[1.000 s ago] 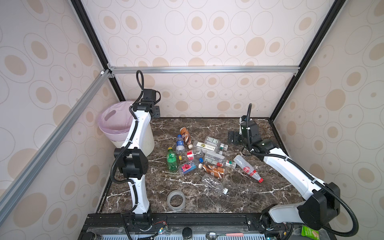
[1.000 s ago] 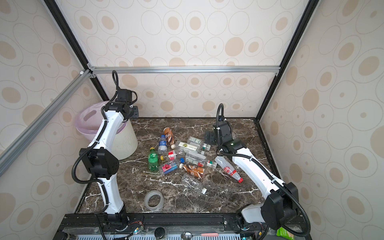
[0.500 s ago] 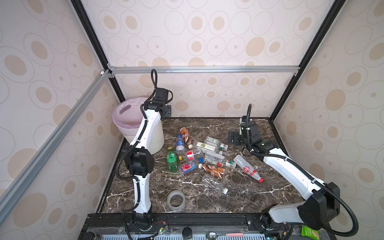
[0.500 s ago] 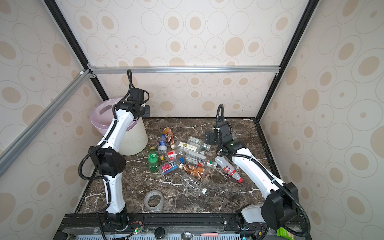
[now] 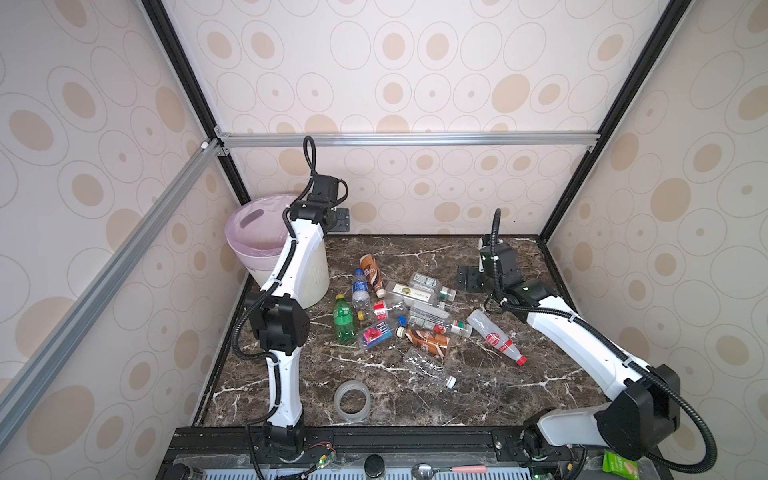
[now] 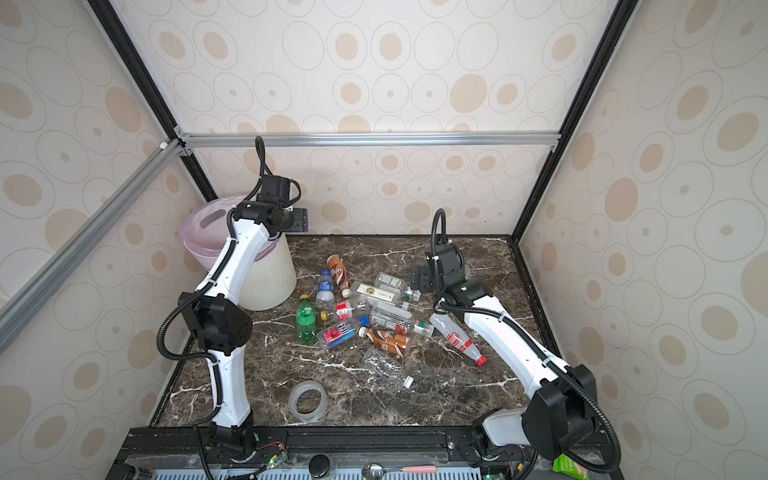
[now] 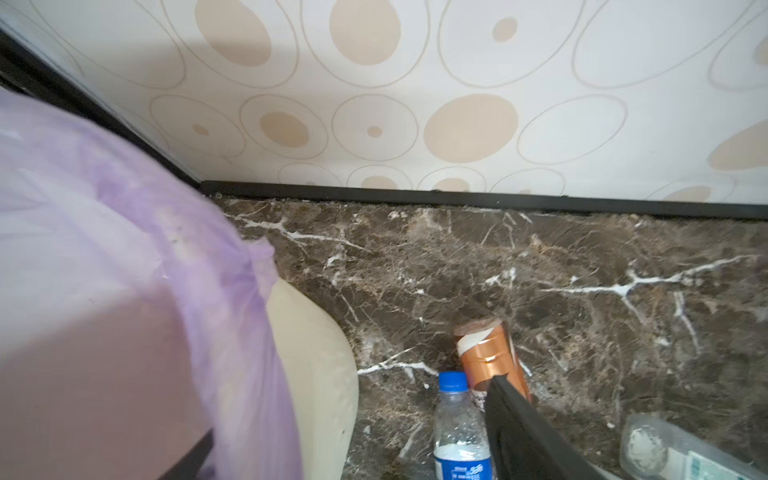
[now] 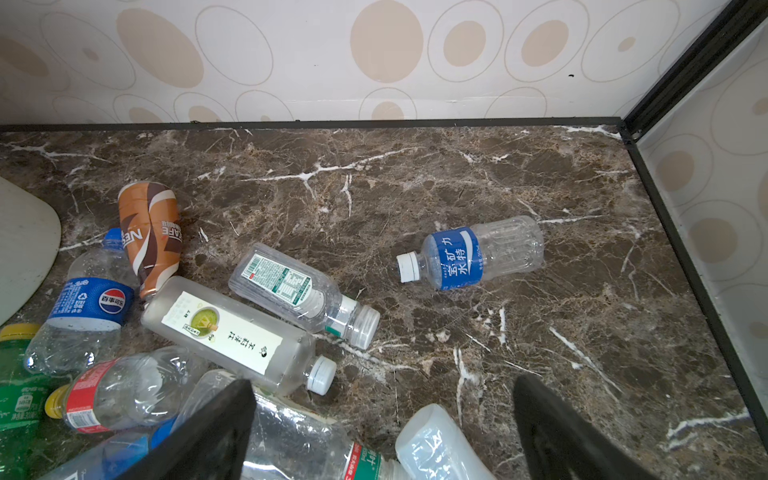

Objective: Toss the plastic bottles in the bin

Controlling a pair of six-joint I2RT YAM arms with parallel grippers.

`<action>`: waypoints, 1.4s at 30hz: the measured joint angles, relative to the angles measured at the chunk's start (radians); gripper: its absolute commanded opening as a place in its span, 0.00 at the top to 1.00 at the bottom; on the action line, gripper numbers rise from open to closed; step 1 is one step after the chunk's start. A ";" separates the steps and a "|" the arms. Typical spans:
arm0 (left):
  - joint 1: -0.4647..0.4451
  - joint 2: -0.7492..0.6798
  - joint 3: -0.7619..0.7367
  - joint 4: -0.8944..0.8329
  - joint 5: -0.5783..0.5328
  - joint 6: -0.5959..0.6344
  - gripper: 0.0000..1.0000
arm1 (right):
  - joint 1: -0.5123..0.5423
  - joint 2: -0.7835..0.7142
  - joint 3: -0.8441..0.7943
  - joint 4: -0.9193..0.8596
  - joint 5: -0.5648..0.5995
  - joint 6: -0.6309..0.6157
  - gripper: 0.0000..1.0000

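**Both grippers released, bottles heaped beside the bin**

The plastic bottles (image 5: 409, 291) lie in a loose heap on the dark marble table (image 5: 519, 382), and the heap starts just beside the bin (image 5: 318, 276). I hold none of them. Most are clear.

- **Nearest the bin:** a blue-capped bottle (image 5: 360, 289) with a blue label, a brown-wrapped bottle (image 5: 371, 270) and a green bottle (image 5: 344, 322) with a yellow cap.
- **Deeper in the heap:** a second brown bottle (image 5: 428, 340).
- **On the side away from the bin:** a red-capped bottle (image 5: 494, 336) and a crushed clear bottle (image 5: 428, 368), each lying a little apart.

The bin is round and cream-white. A pale lilac bag (image 5: 257, 224) is folded over its rim.

My left gripper (image 5: 341, 219) hangs by the bin's rim on the heap side, jaws spread and empty. My right gripper (image 8: 384, 384) is at the heap's edge away from the bin. Its fingers are wide apart with nothing between them.

The right wrist view shows a lone white-capped bottle (image 8: 469, 257) with a blue label, well apart from the heap and farther still from the bin. In both top views my right wrist hides it. That view also shows the printing on the labels, which the top views leave too small to read. The left wrist view shows the bag as a large blur and one dark finger (image 7: 523, 432) in front of the brown-wrapped bottle. Only the top views show the tape ring (image 5: 352, 401), which lies well clear of the bin.
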 measured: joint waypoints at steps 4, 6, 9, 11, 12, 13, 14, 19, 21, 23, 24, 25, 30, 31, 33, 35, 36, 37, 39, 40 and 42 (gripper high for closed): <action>-0.024 -0.034 -0.012 0.032 -0.008 0.006 0.01 | 0.000 0.000 -0.001 -0.024 -0.001 -0.004 0.00; -0.034 -0.059 -0.013 0.042 -0.013 0.010 0.01 | 0.000 -0.004 -0.008 -0.029 0.000 -0.007 0.00; -0.059 -0.103 -0.013 0.072 -0.017 0.021 0.01 | 0.000 -0.027 -0.039 -0.049 0.011 -0.008 0.00; -0.082 -0.129 -0.013 0.089 -0.024 0.030 0.01 | 0.000 -0.047 -0.067 -0.060 0.024 -0.007 0.00; -0.100 -0.143 -0.013 0.097 -0.035 0.035 0.01 | 0.000 -0.058 -0.085 -0.068 0.034 -0.007 0.00; -0.117 -0.152 -0.014 0.106 -0.049 0.041 0.01 | 0.000 -0.066 -0.100 -0.077 0.044 -0.006 0.00; -0.140 -0.164 -0.021 0.122 -0.066 0.051 0.01 | 0.000 -0.074 -0.116 -0.093 0.058 -0.003 0.00; -0.294 -0.240 -0.154 0.220 -0.146 0.085 0.01 | -0.001 -0.093 -0.202 -0.156 0.124 0.013 0.00; -0.362 -0.276 -0.257 0.281 -0.166 0.090 0.01 | -0.003 -0.112 -0.257 -0.169 0.134 0.024 0.00; -0.427 -0.305 -0.367 0.344 -0.187 0.097 0.01 | -0.008 -0.123 -0.302 -0.177 0.134 0.038 0.00; -0.457 -0.311 -0.412 0.372 -0.195 0.098 0.01 | -0.011 -0.124 -0.320 -0.179 0.134 0.044 0.00; -0.488 -0.312 -0.458 0.401 -0.202 0.100 0.01 | -0.014 -0.124 -0.336 -0.181 0.134 0.050 0.00; -0.588 -0.309 -0.627 0.488 -0.213 0.089 0.01 | -0.023 -0.119 -0.388 -0.193 0.121 0.078 0.03; -0.602 -0.309 -0.653 0.501 -0.209 0.084 0.01 | -0.027 -0.116 -0.388 -0.196 0.120 0.084 0.04; -0.614 -0.312 -0.697 0.518 -0.199 0.074 0.01 | -0.036 -0.116 -0.388 -0.195 0.116 0.090 0.04; -0.613 -0.325 -0.741 0.533 -0.200 0.066 0.01 | -0.055 -0.112 -0.388 -0.189 0.103 0.090 0.05; -0.611 -0.333 -0.759 0.537 -0.202 0.063 0.01 | -0.063 -0.107 -0.388 -0.186 0.095 0.088 0.05; -0.610 -0.355 -0.793 0.548 -0.202 0.059 0.01 | -0.076 -0.096 -0.388 -0.182 0.084 0.084 0.05; -0.608 -0.407 -0.855 0.575 -0.202 0.051 0.01 | -0.096 -0.060 -0.382 -0.182 0.062 0.071 0.06; -0.607 -0.428 -0.879 0.591 -0.203 0.049 0.01 | -0.105 -0.032 -0.374 -0.185 0.049 0.064 0.07; -0.606 -0.479 -0.926 0.633 -0.204 0.038 0.01 | -0.113 0.037 -0.343 -0.200 0.024 0.052 0.08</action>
